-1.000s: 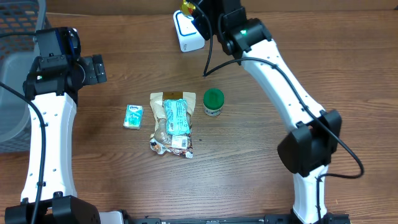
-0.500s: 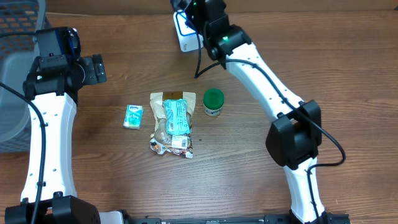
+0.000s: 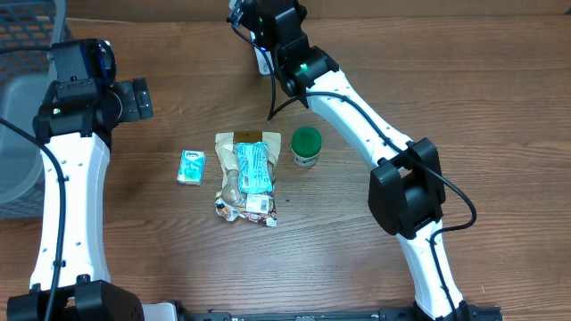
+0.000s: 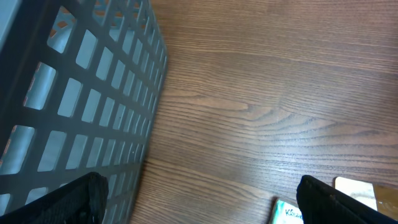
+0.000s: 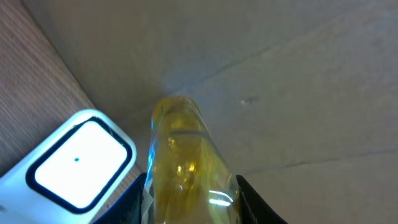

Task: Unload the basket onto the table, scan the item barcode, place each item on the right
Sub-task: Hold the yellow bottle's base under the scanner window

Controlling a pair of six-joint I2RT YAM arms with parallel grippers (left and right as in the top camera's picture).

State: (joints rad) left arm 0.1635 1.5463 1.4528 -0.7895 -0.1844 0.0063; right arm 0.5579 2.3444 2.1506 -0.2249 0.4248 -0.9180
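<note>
Overhead: straight down, whole table [image 3: 339, 259]. Left wrist: close, low over tabletop beside basket [image 4: 93, 134], shared overhead. Right wrist: very close on scanner [image 5: 74, 158].

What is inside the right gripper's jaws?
A glossy yellow item, held by the right gripper beside the white scanner. Its lower end is hidden between the fingers, and no barcode shows.
</note>
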